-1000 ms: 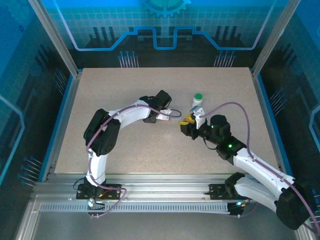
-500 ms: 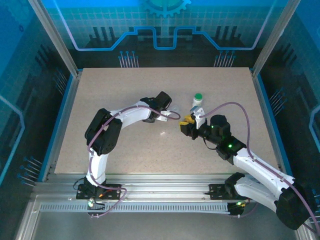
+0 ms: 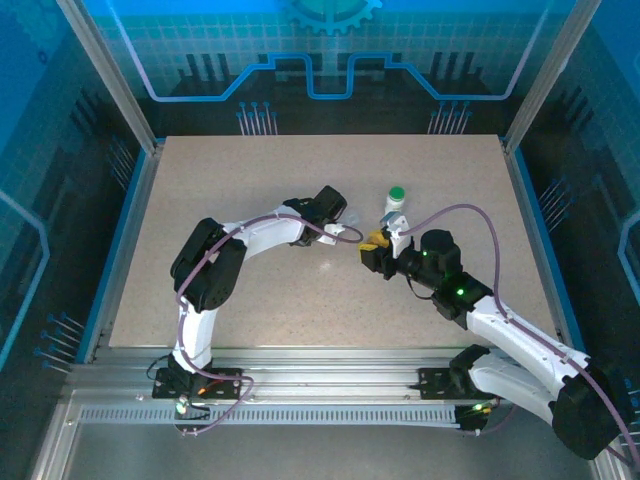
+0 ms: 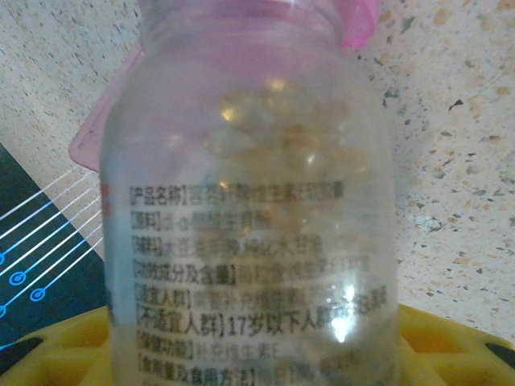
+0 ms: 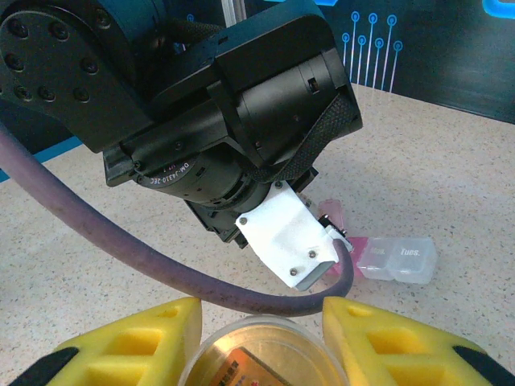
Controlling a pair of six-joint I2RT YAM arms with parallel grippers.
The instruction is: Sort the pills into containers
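My pads (image 5: 129, 342) are yellow, beside an amber vial (image 5: 257, 354), a clear vial (image 4: 249, 161) with black print (image 4: 241, 277), on a speckled beige tabletop (image 4: 451, 121).

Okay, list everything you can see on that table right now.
bottle: one, white with green cap, upright beyond the right gripper.
clear vial: one, in front of the left gripper.
pills: several, yellowish, inside the clear vial.
brownish vial: one, translucent, between the right pads.
table: one, speckled beige.
left gripper: one, yellow pads, mid-table.
right gripper: one, yellow pads, mid-table.
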